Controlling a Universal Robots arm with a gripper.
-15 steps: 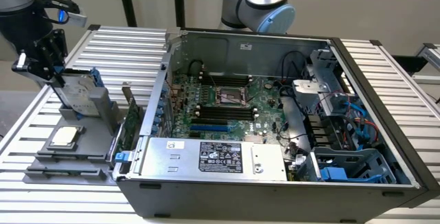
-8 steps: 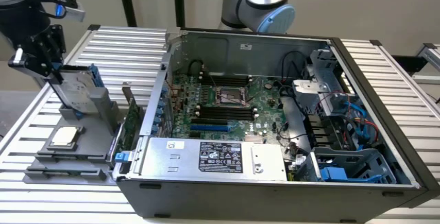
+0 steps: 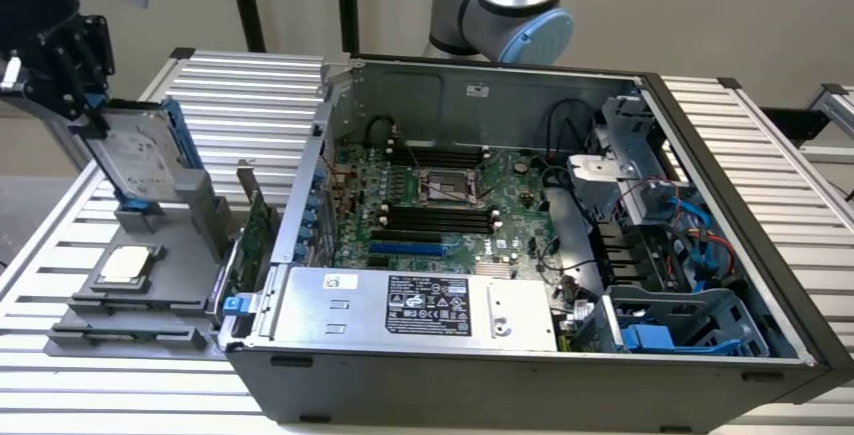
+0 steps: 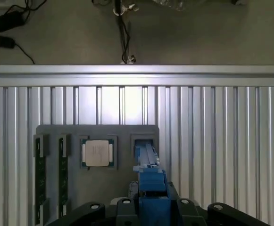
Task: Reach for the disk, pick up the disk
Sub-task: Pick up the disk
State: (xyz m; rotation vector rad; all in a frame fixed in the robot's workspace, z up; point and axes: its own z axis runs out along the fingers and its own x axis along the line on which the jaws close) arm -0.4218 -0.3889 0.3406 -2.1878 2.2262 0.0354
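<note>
- The pincer (image 3: 94,120) is closed narrow on the disk (image 3: 134,160), gripping it near its upper edge. In the wrist view the disk's blue rail (image 4: 150,183) runs out from between the jaws.
- The disk stands on edge and tilted, just below the pincer. Its lower end sits at the slot of the grey holder (image 3: 147,310), which rests on the slatted table (image 3: 254,95).
- To do the pick-up well, I judge the lift should follow the disk's own tilt, so the lower end clears the slot without scraping. The squeeze should be firm enough that the disk cannot swing.
- Further below the pincer, beside the slot, a square chip (image 3: 127,263) lies flat in the holder. The open computer (image 3: 534,205) stands apart from the pincer, toward the exterior view's right.
- Writing: nothing on the disk can be read. The black label (image 3: 427,305) on the silver box inside the computer carries white print too fine to make out, and no brand is legible.
</note>
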